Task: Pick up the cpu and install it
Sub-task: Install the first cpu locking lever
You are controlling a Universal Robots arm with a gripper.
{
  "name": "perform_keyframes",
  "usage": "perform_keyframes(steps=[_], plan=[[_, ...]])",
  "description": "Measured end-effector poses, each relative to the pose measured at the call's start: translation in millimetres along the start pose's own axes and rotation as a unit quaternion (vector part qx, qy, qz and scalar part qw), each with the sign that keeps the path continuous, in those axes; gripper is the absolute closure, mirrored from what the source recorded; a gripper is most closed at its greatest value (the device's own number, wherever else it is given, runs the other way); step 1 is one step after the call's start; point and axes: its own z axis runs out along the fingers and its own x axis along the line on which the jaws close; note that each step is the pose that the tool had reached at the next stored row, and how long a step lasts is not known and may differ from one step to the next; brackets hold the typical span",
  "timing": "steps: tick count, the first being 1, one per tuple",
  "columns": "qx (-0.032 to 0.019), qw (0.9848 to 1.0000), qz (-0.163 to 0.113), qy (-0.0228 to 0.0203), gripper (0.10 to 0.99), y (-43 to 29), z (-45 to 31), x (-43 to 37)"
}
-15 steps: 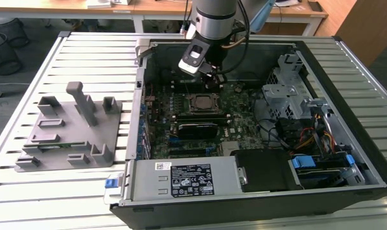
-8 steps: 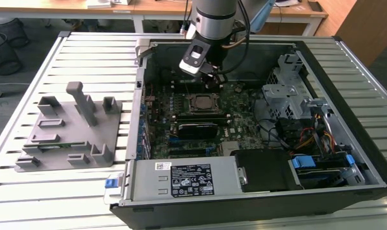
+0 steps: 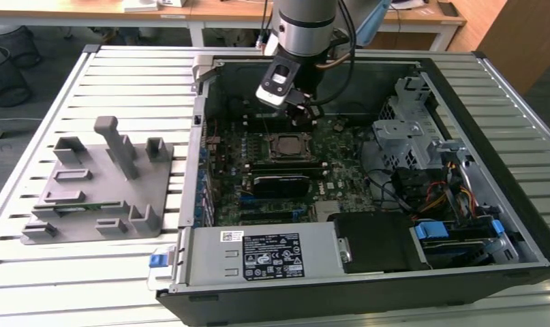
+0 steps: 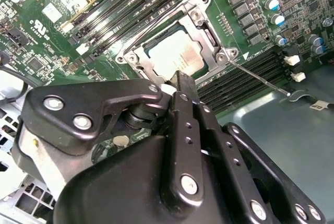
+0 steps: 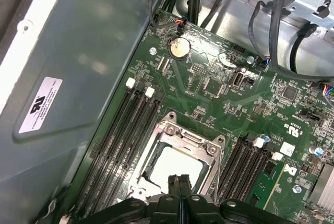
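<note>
The robot's hand [image 5: 180, 182] hangs just above the motherboard socket [image 4: 175, 51], its two fingers pressed flat together and gripping nothing. Beyond the fingertips, the cpu [image 4: 172, 54] lies flat in the socket's metal frame, silvery top up. The socket's thin retention lever [image 4: 258, 80] stands out to one side, so seating looks done and latching undone. Farther off, the grey fixture [image 3: 102, 187] sits on the table [image 3: 120, 82] beside the computer case [image 3: 347, 272].

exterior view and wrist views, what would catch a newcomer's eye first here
The open computer case on the slatted table, with the arm's gripper reaching down inside. Beneath it the silvery cpu lies in the motherboard socket, fingers closed just above it. A grey fixture block stands on the exterior view's left.
</note>
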Motion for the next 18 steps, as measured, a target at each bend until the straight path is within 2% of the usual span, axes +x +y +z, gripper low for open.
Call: perform_keyframes(steps=[13, 18], plan=[[0.0003, 0.9997, -0.024, 0.0006, 0.980, 0.0, 0.0, 0.0], [0.0006, 0.9989, -0.047, 0.0012, 0.980, 0.0, 0.0, 0.0]])
